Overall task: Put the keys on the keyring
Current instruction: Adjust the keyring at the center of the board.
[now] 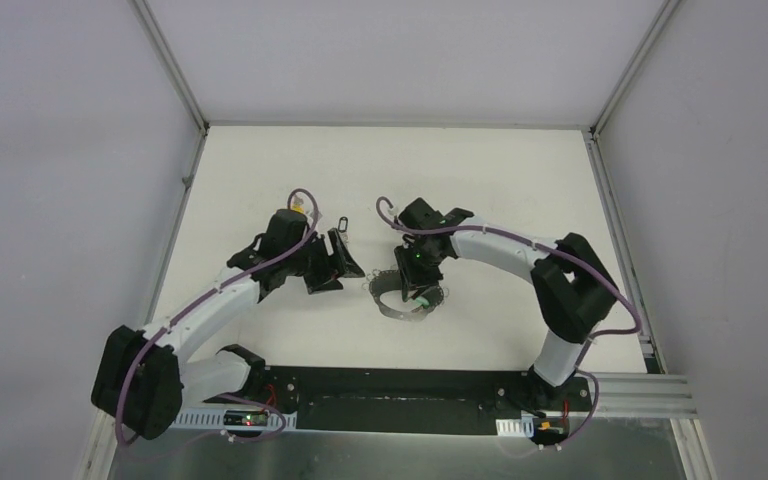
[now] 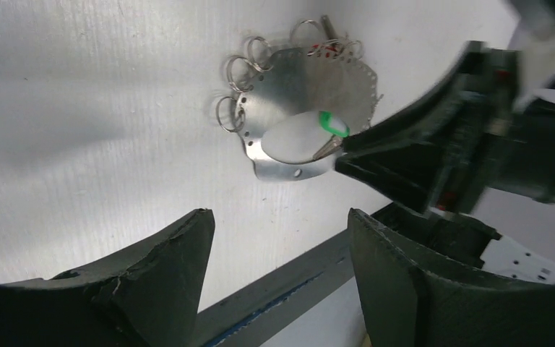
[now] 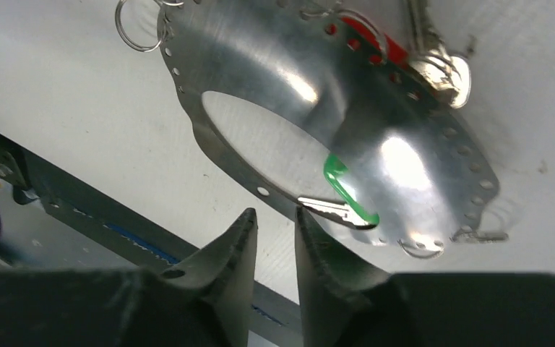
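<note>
Keyring point(image 3: 282, 72) lay right of the open, empty left gripper point(image 2: 278, 217); the narrowly parted right gripper point(image 3: 274, 215) hung beside the green-tagged key point(image 3: 332, 211), which a glancing closure might flick away.

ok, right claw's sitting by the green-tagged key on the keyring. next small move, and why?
Probably nudge the right claw forward and shut it on the blade of the green-tagged key. Its jaws stand narrowly apart with nothing between them, and the tips are just short of that blade, which lies on the keyring.
</note>
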Tool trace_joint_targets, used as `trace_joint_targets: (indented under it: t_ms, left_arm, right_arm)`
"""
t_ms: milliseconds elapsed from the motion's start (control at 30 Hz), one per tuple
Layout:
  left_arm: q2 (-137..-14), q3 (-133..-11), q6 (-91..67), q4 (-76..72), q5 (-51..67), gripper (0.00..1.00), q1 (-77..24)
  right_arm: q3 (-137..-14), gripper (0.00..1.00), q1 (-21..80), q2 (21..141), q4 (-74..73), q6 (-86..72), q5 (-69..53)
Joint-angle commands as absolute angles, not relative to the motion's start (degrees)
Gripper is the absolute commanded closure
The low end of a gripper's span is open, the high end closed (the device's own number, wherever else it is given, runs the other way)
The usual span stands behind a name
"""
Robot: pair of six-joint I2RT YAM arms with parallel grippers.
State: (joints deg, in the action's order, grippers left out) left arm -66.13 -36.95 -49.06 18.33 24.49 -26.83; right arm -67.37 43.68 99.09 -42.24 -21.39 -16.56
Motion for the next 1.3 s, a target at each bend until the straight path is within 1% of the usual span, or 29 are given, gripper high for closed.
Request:
trace_joint_targets:
  t_ms: [0, 33, 100, 233, 367, 500, 667, 700, 733, 867, 1000, 1133, 1267]
  left_arm:
    - [-56.78, -36.74, -50.09, 19.24, 25.37, 0.27, -25.17]
    - [-54.78, -36.81, -50.37, 20.16, 23.81, 0.24, -25.07]
    - [-50.85, -36.55, -50.92, 21.52, 20.98, 0.21, -25.05]
    - [-43.86, -35.75, -50.44, 22.79, 17.55, 0.16, -24.96]
    - [-40.59, -35.4, -48.86, 24.44, 16.5, 0.14, -24.96]
    - [-40.72, -35.91, -47.5, 27.16, 15.93, 0.13, -24.96]
    - [-43.62, -37.21, -47.76, 31.19, 14.17, 0.1, -24.96]
    - [-44.42, -37.9, -48.27, 33.24, 12.71, 0.04, -24.96]
    - [-45.43, -38.56, -48.47, 35.21, 11.54, 0.01, -24.96]
    - [-50.32, -40.2, -46.3, 36.84, 11.71, 0.01, -24.92]
    - [-55.73, -43.05, -41.41, 37.09, 11.88, 0.01, -24.87]
    - [-62.36, -48.31, -37.89, 37.38, 10.92, 0.04, -24.87]
    - [-72.0, -56.33, -33.95, 38.93, 9.94, 0.08, -24.87]
  right_arm:
    - [-71.32, 0.79, 46.67, 104.17, -44.16, -21.6, -15.76]
    - [-71.84, 0.82, 47.24, 105.19, -44.41, -21.78, -15.35]
    - [-72.55, 0.88, 48.05, 106.7, -44.6, -21.91, -14.47]
    - [-72.54, 0.94, 48.43, 108.0, -45.13, -21.92, -12.22]
    - [-71.07, 1.0, 48.35, 107.52, -46.49, -21.39, -8.75]
    - [-68.01, 1.0, 48.13, 105.36, -47.37, -20.77, -6.77]
    - [-64.24, 1.0, 47.78, 101.96, -48.15, -20.28, -7.45]
    - [-63.76, 1.0, 47.67, 101.4, -48.22, -20.17, -8.41]
    - [-63.51, 1.0, 47.61, 100.85, -48.25, -20.01, -9.71]
    - [-64.19, 0.93, 47.55, 97.93, -47.9, -20.0, -12.65]
    - [-65.54, 0.83, 46.89, 95.13, -47.07, -20.74, -14.19]
    - [-64.08, 0.79, 44.43, 91.95, -44.14, -22.39, -17.13]
    - [-59.53, 0.77, 38.78, 88.34, -39.77, -24.59, -23.11]
